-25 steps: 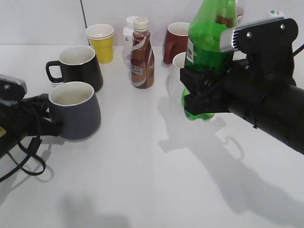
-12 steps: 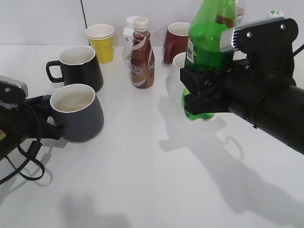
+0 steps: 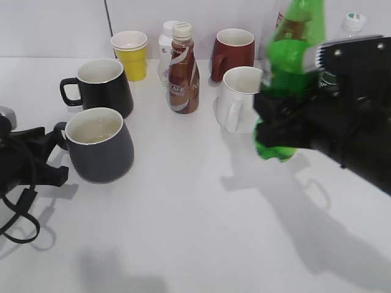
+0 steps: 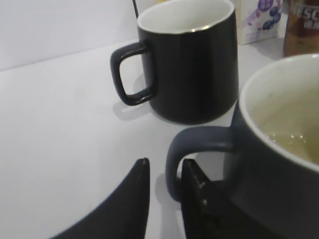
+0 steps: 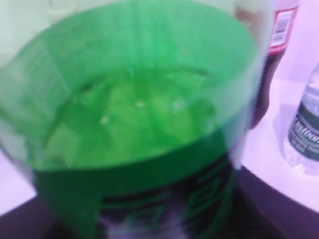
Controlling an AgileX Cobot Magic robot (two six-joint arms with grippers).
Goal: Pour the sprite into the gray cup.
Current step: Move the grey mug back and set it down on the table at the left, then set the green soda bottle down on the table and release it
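Note:
The gray cup [image 3: 101, 149] stands at the left on the white table, with pale liquid inside, also seen in the left wrist view [image 4: 279, 164]. My left gripper [image 3: 52, 152] is open. Its two black fingers [image 4: 163, 167] straddle the cup's handle with a gap showing. My right gripper [image 3: 275, 128] is shut on the sprite [image 3: 287, 67], a green bottle held roughly upright above the table at the right, far from the cup. The bottle fills the right wrist view [image 5: 139, 109], with liquid in it; the fingers are hidden there.
A black mug [image 3: 107, 88] stands just behind the gray cup. A white mug [image 3: 241, 101] is next to the sprite. A brown coffee bottle [image 3: 182, 70], yellow cup [image 3: 130, 56], red mug [image 3: 232, 52] and water bottle [image 3: 351, 24] stand at the back.
My right gripper has carried the sprite to the right, away from the cup. My left gripper has opened off the cup's handle and drawn back a little.

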